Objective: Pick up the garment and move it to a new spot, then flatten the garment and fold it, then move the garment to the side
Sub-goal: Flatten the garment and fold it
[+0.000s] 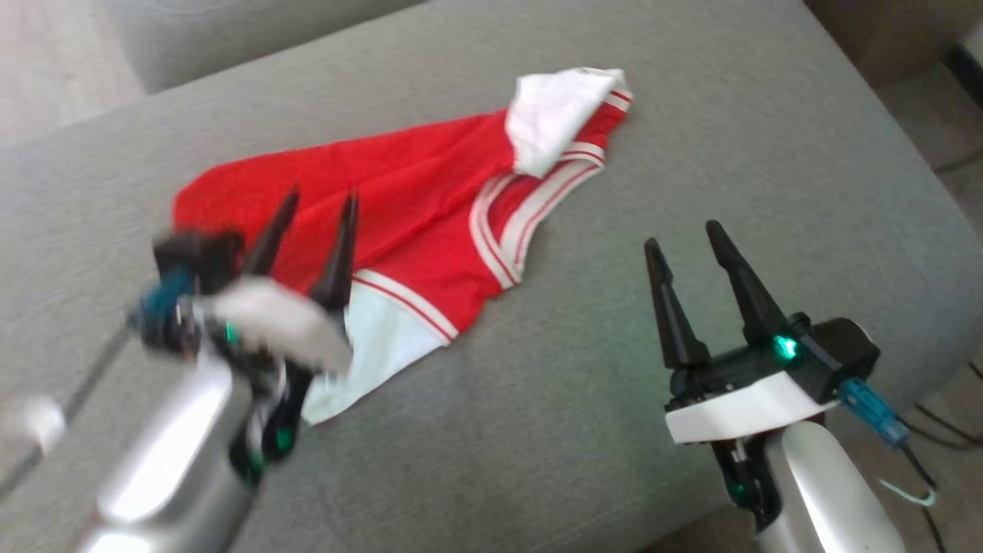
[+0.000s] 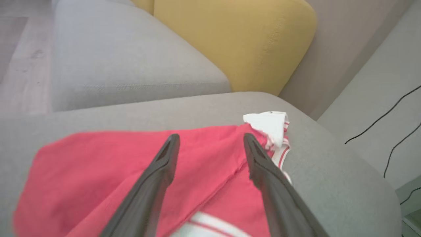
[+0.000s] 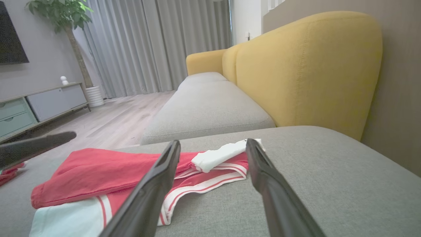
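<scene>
grey cushion (image 1: 614, 430) beneath red garment (image 1: 415, 207), near hem behind blurred, splayed left fingers (image 1: 339, 261); right fingers (image 1: 751, 292) splayed, empty

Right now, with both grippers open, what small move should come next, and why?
Probably move the left gripper to the near white sleeve of the red garment and pinch it: the garment lies bunched on the grey cushion, not flat, and neither gripper holds anything.

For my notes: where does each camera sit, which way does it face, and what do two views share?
Head view: head, looking down at garment on cushion; left gripper, right gripper, both open.
Left wrist view: left wrist, along its fingers, over garment.
Right wrist view: right wrist, low across the cushion, past its fingers.
Shared: both wrist views, yellow backrest.
</scene>
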